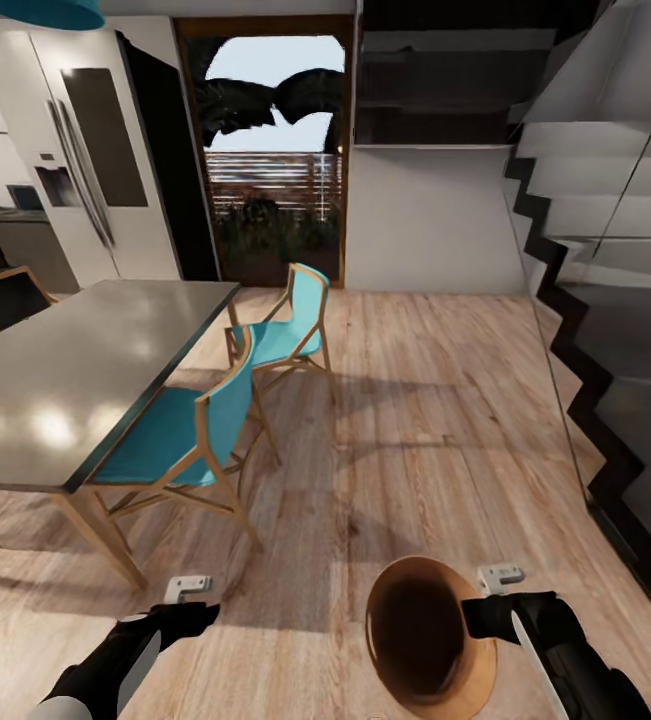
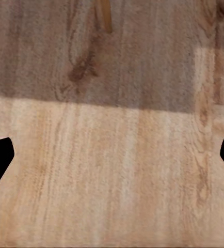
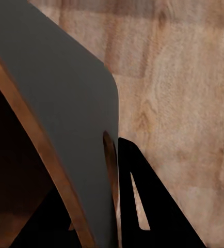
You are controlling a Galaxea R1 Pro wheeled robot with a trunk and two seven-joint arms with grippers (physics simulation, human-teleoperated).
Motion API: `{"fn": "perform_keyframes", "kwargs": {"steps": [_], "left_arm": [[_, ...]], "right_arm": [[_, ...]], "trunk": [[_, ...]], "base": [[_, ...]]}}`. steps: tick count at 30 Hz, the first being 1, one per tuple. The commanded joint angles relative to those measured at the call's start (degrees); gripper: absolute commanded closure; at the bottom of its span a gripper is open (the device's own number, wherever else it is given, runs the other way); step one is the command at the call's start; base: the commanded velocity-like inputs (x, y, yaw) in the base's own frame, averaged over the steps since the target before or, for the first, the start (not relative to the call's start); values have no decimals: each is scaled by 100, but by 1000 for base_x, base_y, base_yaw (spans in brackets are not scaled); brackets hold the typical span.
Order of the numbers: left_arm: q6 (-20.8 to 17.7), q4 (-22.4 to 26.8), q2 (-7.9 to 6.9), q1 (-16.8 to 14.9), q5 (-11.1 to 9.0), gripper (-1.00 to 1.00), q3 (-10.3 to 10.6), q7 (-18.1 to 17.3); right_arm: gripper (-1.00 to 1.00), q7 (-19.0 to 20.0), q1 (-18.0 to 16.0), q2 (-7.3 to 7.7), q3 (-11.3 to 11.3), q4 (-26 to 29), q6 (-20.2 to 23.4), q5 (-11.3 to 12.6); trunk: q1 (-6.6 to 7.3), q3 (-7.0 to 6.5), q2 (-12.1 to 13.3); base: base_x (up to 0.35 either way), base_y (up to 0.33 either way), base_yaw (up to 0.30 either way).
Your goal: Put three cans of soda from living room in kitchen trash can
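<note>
Nearest the head camera, the tash can (image 1: 430, 640) was held tilted just above the wood floor (image 1: 415, 400), its copper-brown inside turned upward, with the right gripper (image 1: 480, 610) clamped on its rim: in the right wrist view one finger (image 3: 143, 206) was pressed against the outside of the wall. The left gripper (image 1: 200, 612) was held low over bare floor, its jaws apart and holding nothing. Further off, the grey-topped table (image 1: 75, 370), two teal chairs (image 1: 200, 420) and the steel fridge (image 1: 95, 150) of the kitchen were seen.

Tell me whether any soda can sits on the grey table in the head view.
No, the grey table carries nothing but light reflections on its top, with two teal chairs beside it.
</note>
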State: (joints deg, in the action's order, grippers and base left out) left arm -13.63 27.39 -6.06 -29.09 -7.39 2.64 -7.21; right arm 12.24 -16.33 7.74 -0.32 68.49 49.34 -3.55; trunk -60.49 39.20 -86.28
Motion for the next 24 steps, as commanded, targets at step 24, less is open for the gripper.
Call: {"fn": "perform_keyframes", "kwargs": {"steps": [24], "left_arm": [[9,38,0,9,8,-100,0,-147]], "right_arm": [[100,24,-2,-44,46,-100,-5,63]], "trunk": [[0,19,0]], "base": [[-160,207,237]]}}
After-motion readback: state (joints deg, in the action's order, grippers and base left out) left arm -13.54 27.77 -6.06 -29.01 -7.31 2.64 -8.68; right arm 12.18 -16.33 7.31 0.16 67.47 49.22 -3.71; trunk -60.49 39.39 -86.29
